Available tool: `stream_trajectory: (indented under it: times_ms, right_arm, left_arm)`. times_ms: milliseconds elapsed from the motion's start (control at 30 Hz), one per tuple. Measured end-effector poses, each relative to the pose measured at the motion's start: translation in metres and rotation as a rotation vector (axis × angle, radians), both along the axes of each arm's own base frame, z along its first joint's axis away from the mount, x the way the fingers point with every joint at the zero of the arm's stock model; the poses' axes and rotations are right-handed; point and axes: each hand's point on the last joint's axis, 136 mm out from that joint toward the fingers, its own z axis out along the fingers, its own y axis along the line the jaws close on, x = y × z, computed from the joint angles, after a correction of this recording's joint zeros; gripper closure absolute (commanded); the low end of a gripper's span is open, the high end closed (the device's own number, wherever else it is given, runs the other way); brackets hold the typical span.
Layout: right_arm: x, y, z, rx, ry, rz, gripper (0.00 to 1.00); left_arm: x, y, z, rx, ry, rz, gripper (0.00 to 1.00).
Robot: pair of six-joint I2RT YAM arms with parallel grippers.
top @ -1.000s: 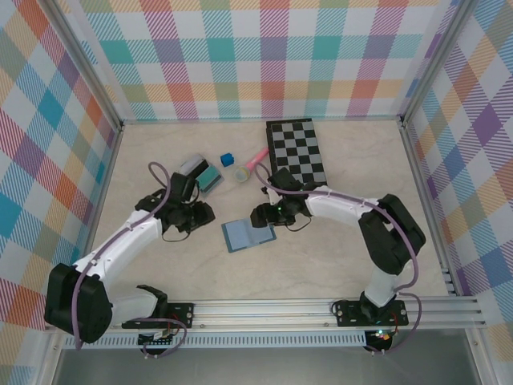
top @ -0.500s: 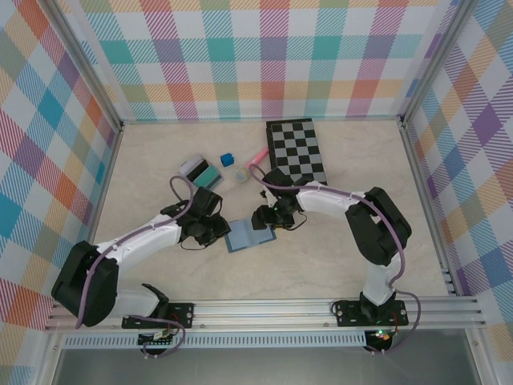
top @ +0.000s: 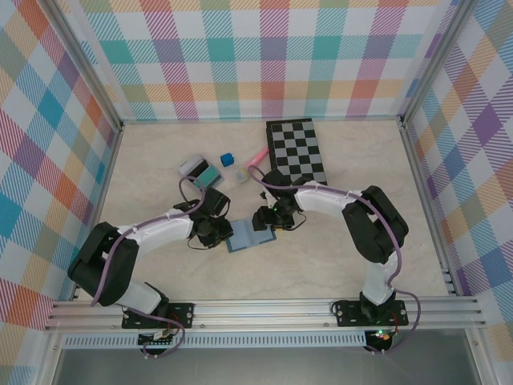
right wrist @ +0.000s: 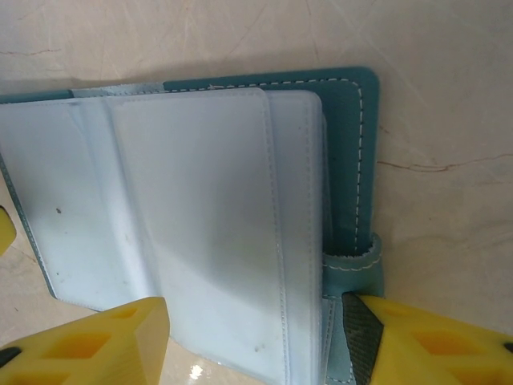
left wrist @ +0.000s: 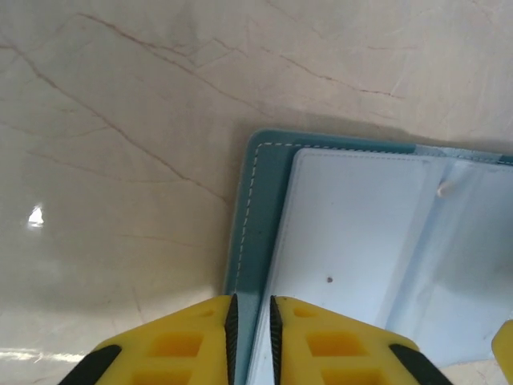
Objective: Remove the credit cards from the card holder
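As I look down from above, both my arms bend in toward the middle of the pale marble-patterned tabletop (top: 337, 265). There it is: the small slate-blue, book-like folding card holder (top: 250, 237), lying open and flat between my hands. My left gripper (top: 218, 233) sits at its left edge and my right gripper (top: 267, 229) at its right edge. Behind my right arm lies the black-and-white chessboard (top: 298, 152), well apart from the card holder. Farther left are a small blue cube (top: 227, 158), a pink stick-like thing (top: 256, 156) and a teal-and-grey block (top: 202, 172).

Over to my left wrist: the card holder (left wrist: 353, 241) shows a pale blue inner page over a darker teal cover with white stitching, flat on the tabletop (left wrist: 120, 120). On my left gripper (left wrist: 254, 309), the yellow fingers (left wrist: 176, 349) are drawn almost together, just a thin slit between them. The stitched left border runs straight into that slit. Whether they nip it, I cannot tell.

Now my right wrist: the card holder (right wrist: 200, 184) lies with its pale sleeves up, and a small stitched strap tab (right wrist: 353, 261) sits at its right border. My right gripper (right wrist: 252, 321) has its yellow fingers (right wrist: 112, 337) wide apart. One is over the pale page, the other just beside the tab, and they clamp nothing.
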Motion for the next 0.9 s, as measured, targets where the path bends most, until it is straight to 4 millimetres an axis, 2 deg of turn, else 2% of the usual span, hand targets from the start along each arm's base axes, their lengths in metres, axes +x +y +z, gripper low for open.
stream_trajectory:
  times_ms: [167, 400, 500, 633, 900]
  right_arm:
    - [0.000, 0.000, 0.000, -0.001, 0.002, -0.002, 0.40]
    - [0.000, 0.001, -0.001, -0.002, 0.006, -0.006, 0.41]
    - [0.000, 0.001, -0.001, -0.003, 0.007, -0.006, 0.44]
    - [0.000, 0.001, -0.003, -0.001, 0.017, -0.010, 0.47]
    - [0.000, 0.000, -0.004, -0.003, 0.021, -0.014, 0.51]
  left_arm:
    - [0.001, 0.000, -0.002, 0.003, 0.005, 0.000, 0.83]
    - [0.003, -0.005, -0.005, -0.003, 0.015, -0.005, 0.79]
    - [0.003, -0.010, -0.007, -0.023, 0.023, -0.018, 0.79]
    - [0.003, -0.014, -0.008, -0.036, 0.037, -0.030, 0.81]
    - [0.008, -0.027, -0.004, -0.093, 0.021, -0.062, 0.95]
